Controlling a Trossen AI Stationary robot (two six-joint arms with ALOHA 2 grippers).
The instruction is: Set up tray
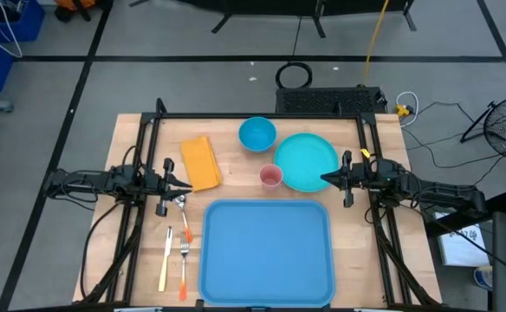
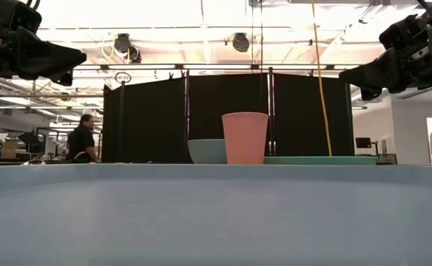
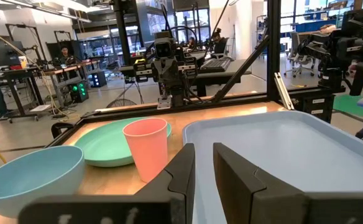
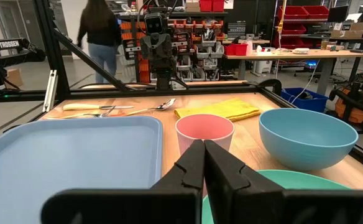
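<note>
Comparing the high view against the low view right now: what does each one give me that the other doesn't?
Only the high view shows the yellow cloth, spoon, knife, fork and the whole empty tray. Only the low view shows people in the room behind. Both show the pink cup, blue bowl, turquoise plate, left gripper and right gripper.

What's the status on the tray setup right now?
Left hand slightly open, right hand shut, both empty, raised at table sides. Tray bare. Cup, plate, bowl off-tray.
</note>
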